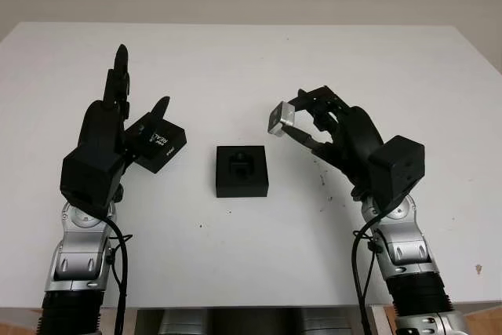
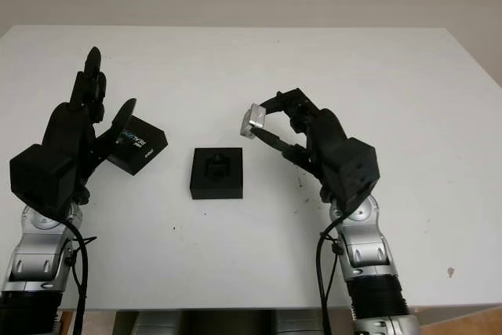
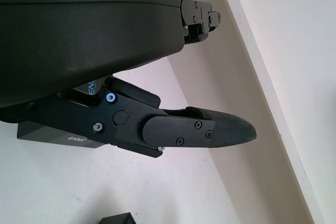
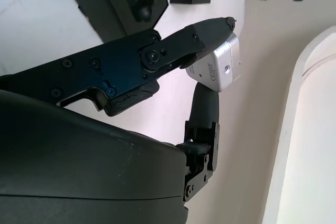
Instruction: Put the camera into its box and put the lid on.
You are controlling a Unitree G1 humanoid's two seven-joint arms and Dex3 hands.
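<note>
The right hand [image 1: 302, 127] is lifted above the white surface [image 1: 259, 60], with its fingers closed on the small silver camera [image 1: 280, 118]. The camera sticks out past the fingertips, toward the open black box [image 1: 241, 171], which sits on the surface just beside and a bit below the hand. The camera looks like a hard little metal block, smooth and maybe slippery, and probably light. Its flat sides seem the best place to pinch it, keeping off the lens side. It has to fit a cut-out in the box, so it will likely need to go in straight. The left hand [image 1: 129, 119] is raised, fingers pointing away from the robot. It is open and holds nothing, and the black lid [image 1: 159, 144] lies just beside its thumb.
</note>
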